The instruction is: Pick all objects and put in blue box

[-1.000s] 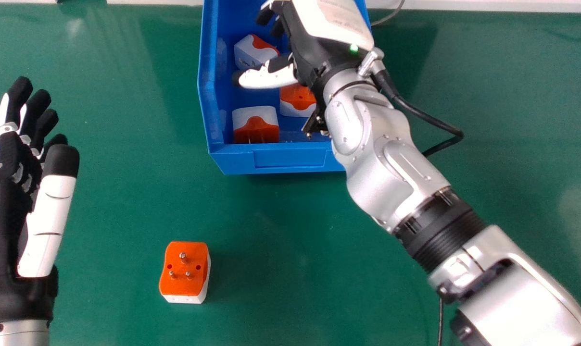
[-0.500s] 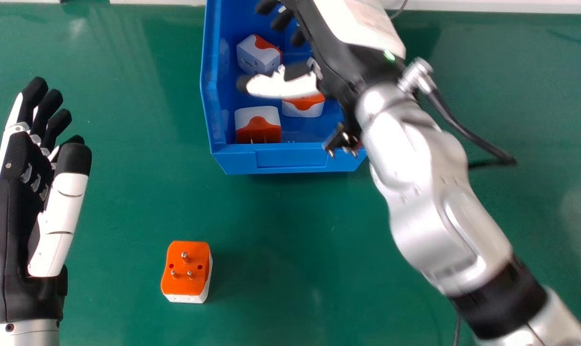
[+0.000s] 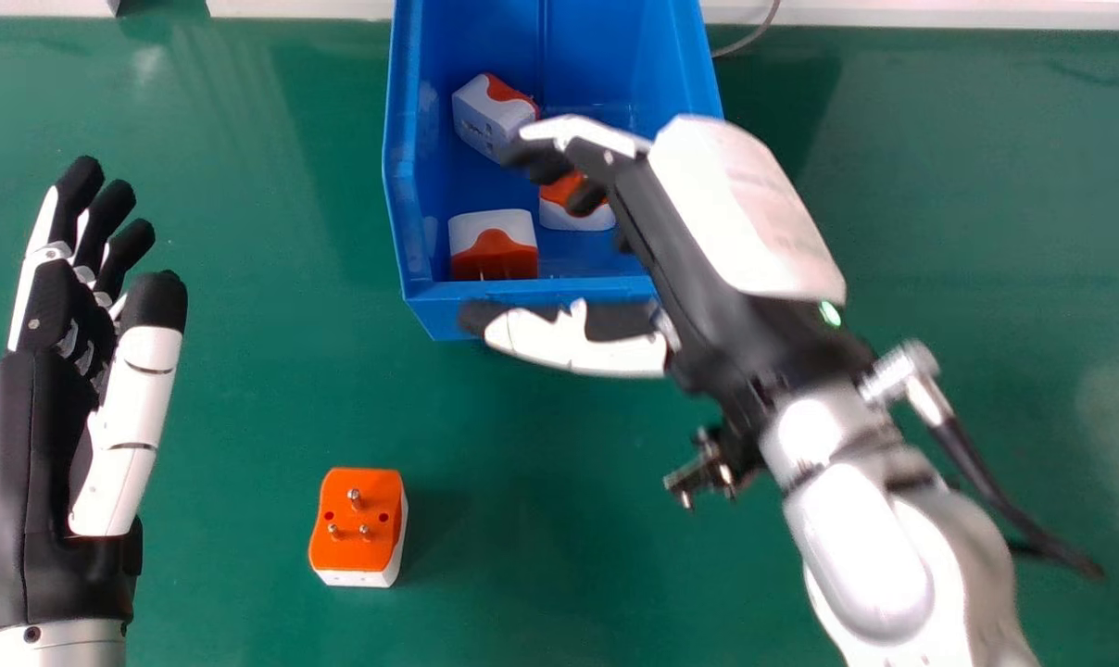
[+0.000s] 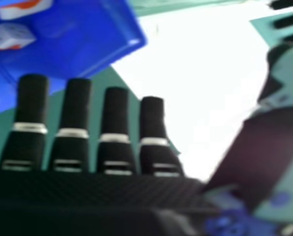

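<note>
Right hand [image 3: 685,259]: partial occlusion.
I am holding it spread, partly hiding an adapter [image 3: 563,217] in the blue box [image 3: 413,204].

Green table [image 3: 245,371]: from the head I look forward and down, far enough back to take in both hands at once.
Right hand [image 3: 689,269]: my other camera sits here, very close, looking past its own fingers and thumb.
Blue box [image 3: 407,213]: both views share part of it, with some orange-and-white adapters [image 3: 493,250] inside.
Left hand [image 3: 36,445]: mostly in my head view; in the other, just dark fingertips farther off.
</note>
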{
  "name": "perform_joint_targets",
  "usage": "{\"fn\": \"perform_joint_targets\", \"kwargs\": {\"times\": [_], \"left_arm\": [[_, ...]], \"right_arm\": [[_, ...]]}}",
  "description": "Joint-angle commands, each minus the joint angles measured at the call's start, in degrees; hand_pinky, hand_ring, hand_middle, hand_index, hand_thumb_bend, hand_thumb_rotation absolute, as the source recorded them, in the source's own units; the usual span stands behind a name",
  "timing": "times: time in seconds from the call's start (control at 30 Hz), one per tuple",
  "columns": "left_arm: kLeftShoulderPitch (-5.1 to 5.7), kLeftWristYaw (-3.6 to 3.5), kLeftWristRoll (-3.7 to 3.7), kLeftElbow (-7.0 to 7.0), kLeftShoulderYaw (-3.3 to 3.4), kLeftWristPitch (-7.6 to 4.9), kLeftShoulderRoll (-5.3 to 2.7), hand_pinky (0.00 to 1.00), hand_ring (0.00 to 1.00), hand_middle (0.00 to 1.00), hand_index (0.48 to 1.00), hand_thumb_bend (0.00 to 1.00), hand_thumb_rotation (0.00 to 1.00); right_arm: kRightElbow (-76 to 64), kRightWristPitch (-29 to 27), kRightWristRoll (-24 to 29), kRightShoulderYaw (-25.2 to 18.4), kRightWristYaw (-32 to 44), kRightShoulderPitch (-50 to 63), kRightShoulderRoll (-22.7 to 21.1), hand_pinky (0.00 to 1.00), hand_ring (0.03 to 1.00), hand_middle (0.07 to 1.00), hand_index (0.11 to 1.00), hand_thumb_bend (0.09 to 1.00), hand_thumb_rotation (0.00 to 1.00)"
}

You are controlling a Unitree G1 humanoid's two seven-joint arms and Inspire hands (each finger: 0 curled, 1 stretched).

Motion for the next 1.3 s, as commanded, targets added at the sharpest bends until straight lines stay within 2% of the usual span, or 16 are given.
{"fn": "perform_joint_targets", "kwargs": {"times": [0.0,0.1,0.17,0.3,0.37,0.5,0.6,0.7,0.77,0.83,1.0,1.13,1.2,1.27], "left_arm": [[0.5,0.05,0.28,0.01,0.22,-1.89,0.13,0.83,0.9,0.92,0.927,0.63,0.77],[0.53,-0.23,0.6,1.14,0.72,-3.03,0.61,0.83,0.9,0.93,0.93,0.63,0.77],[0.46,-0.31,0.56,1.77,1.05,-3.55,0.82,0.84,0.91,0.93,0.936,0.63,0.78],[0.21,-0.73,-0.46,2.34,1.22,-3.65,0.97,0.85,0.92,0.94,0.94,0.63,0.79],[0.17,-0.88,-0.56,2.83,1.32,-4.03,1.06,0.86,0.92,0.94,0.942,0.63,0.79],[0.62,-0.3,0.4,2.65,1.6,-3.94,1.02,0.86,0.92,0.95,0.943,0.64,0.8],[0.47,-0.22,0.24,3.67,1.89,-4.93,1.04,0.86,0.92,0.95,0.943,0.65,0.8],[0.47,-0.17,0.53,4.25,2.08,-5.67,1.05,0.86,0.92,0.95,0.941,0.66,0.8],[0.6,-0.67,0.04,4.56,2.03,-6.12,1.22,0.85,0.92,0.94,0.937,0.67,0.79],[0.64,-0.98,-0.13,4.98,2.06,-6.63,1.43,0.85,0.92,0.94,0.937,0.67,0.79],[0.8,0.26,1.12,4.66,1.91,-6.47,0.86,0.85,0.92,0.94,0.939,0.68,0.79],[0.57,0.31,0.79,5.08,1.86,-6.74,0.92,0.83,0.91,0.93,0.931,0.7,0.78],[0.68,0.24,0.58,4.85,1.77,-6.41,0.93,0.83,0.91,0.93,0.931,0.7,0.78],[0.81,0.37,0.72,4.67,1.77,-6.31,0.85,0.84,0.91,0.93,0.932,0.7,0.78]], "right_arm": [[-3.74,-4.01,-0.45,-0.69,-1.75,3.01,-0.84,0.54,0.693,0.748,0.748,0.439,0.49],[-5.94,-7.64,0.65,-1.17,-2.05,7.66,-1.71,0.55,0.697,0.749,0.749,0.439,0.5],[-6.72,-10.77,1.07,-1.34,-2.74,10.76,-2.69,0.55,0.7,0.751,0.751,0.441,0.5],[-6.83,-16.54,3.18,-1.23,-3.51,15.97,-3.81,0.54,0.697,0.752,0.753,0.436,0.52],[-6.64,-18.85,4.07,-0.86,-3.84,18.39,-4.11,0.54,0.697,0.752,0.754,0.438,0.53],[-5.72,-22.59,6.09,-0.06,-2.73,22.38,-5.18,0.53,0.689,0.743,0.747,0.44,0.54],[-3.95,-25.3,6.56,0.09,-2.89,24.0,-6.21,0.52,0.686,0.744,0.751,0.429,0.56],[-1.91,-27.23,6.26,0.18,-3.39,24.74,-6.44,0.52,0.685,0.743,0.752,0.426,0.58],[-0.48,-28.25,6.27,0.11,-3.54,24.69,-6.28,0.53,0.688,0.746,0.753,0.431,0.59],[0.58,-28.98,6.27,0.07,-3.43,24.51,-6.12,0.53,0.688,0.746,0.753,0.431,0.59],[3.47,-29.17,6.57,0.57,-2.8,23.44,-4.8,0.57,0.712,0.769,0.769,0.477,0.59],[6.03,-29.3,5.82,1.41,-2.72,22.07,-3.79,0.59,0.745,0.803,0.794,0.54,0.58],[6.87,-29.1,5.27,1.93,-2.32,21.13,-3.42,0.6,0.753,0.81,0.8,0.549,0.58],[7.77,-28.87,4.2,2.53,-1.61,19.9,-3.27,0.62,0.777,0.831,0.818,0.572,0.59]]}}
